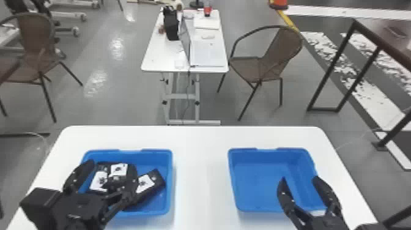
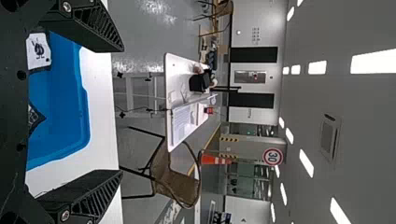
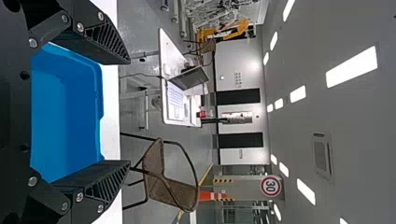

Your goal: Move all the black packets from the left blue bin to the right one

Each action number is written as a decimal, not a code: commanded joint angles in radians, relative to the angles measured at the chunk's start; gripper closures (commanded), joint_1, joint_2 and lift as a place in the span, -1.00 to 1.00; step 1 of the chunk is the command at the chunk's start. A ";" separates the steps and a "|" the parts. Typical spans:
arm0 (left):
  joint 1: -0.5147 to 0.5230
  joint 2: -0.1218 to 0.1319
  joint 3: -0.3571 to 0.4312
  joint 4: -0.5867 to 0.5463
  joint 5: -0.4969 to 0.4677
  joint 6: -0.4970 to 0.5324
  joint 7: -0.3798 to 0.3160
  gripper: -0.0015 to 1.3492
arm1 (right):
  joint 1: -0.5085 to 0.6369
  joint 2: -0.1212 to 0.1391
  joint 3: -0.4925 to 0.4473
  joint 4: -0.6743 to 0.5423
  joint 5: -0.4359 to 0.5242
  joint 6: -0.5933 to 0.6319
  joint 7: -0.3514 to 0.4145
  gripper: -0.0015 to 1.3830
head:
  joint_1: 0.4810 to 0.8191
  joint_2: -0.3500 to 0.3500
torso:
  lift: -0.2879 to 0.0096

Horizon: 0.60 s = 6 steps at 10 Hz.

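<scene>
1. Black packets with white labels [image 1: 159, 179] lie inside the left rectangular blue bin [image 1: 156, 153], on the white counter [image 1: 200, 171].
2. The left black gripper [image 1: 112, 164] is over that bin, its flat fingers spread apart.
3. The right black gripper [image 1: 299, 178] is over the right blue bin [image 1: 253, 159], fingers also released.

Workshop-like hall (laptop [image 1: 207, 57], traffic cone [image 2: 214, 159])

The number 30 stands on a round red-rimmed sign [image 2: 272, 157] on a grey wall [image 2: 254, 143]; print on the black packets [image 1: 159, 178] is too small to read.
</scene>
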 commanded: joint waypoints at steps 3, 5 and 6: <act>-0.001 -0.001 -0.003 0.004 0.006 0.000 0.000 -0.85 | -0.004 0.006 0.005 0.005 -0.001 0.000 0.000 -0.59 | 0.27 -0.20 | 0.94; -0.001 0.000 -0.002 0.005 0.009 -0.002 0.000 -0.85 | -0.001 0.006 0.005 0.006 -0.008 0.000 0.000 -0.59 | 0.27 -0.20 | 0.94; -0.001 -0.001 -0.003 0.005 0.009 -0.002 0.000 -0.85 | -0.001 0.006 0.005 0.006 -0.008 0.000 0.002 -0.59 | 0.27 -0.20 | 0.94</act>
